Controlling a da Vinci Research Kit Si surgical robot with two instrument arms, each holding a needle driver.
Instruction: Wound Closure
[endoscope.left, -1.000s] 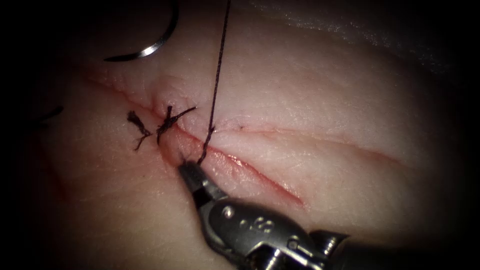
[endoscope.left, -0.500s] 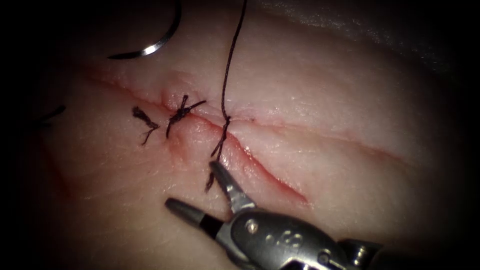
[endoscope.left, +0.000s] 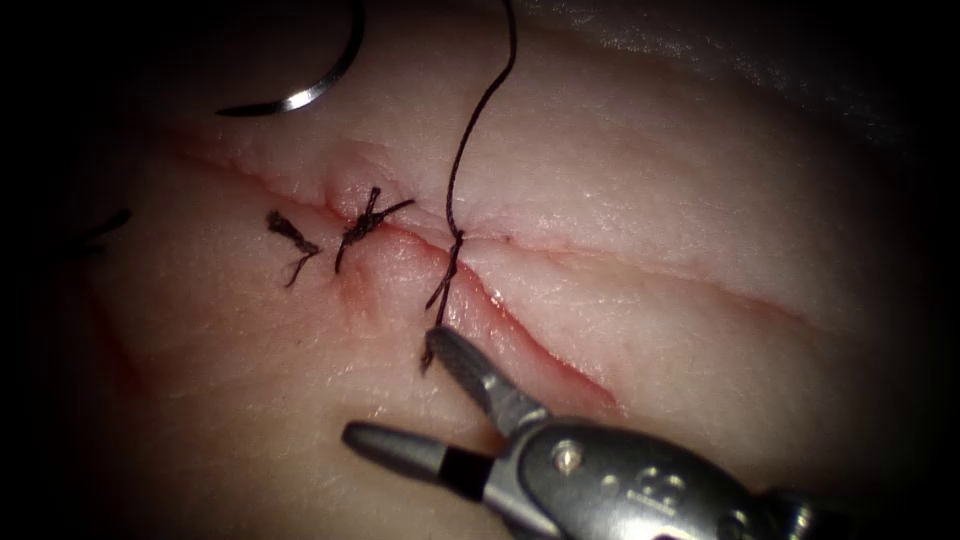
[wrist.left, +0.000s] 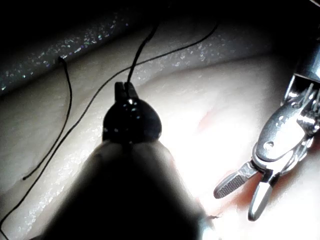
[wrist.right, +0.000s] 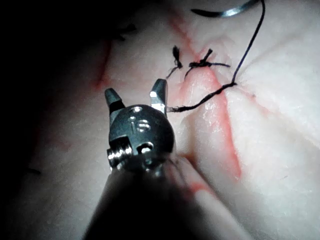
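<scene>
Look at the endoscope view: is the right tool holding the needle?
No: the right tool has its jaws open and empty, while the needle lies on the tissue.

The curved needle (endoscope.left: 300, 95) lies free on the tissue (endoscope.left: 650, 200), at its far edge left of the cut (endoscope.left: 560, 360). Dark thread (endoscope.left: 470, 130) runs from the far edge down into the cut, its short frayed end lying across it.
</scene>
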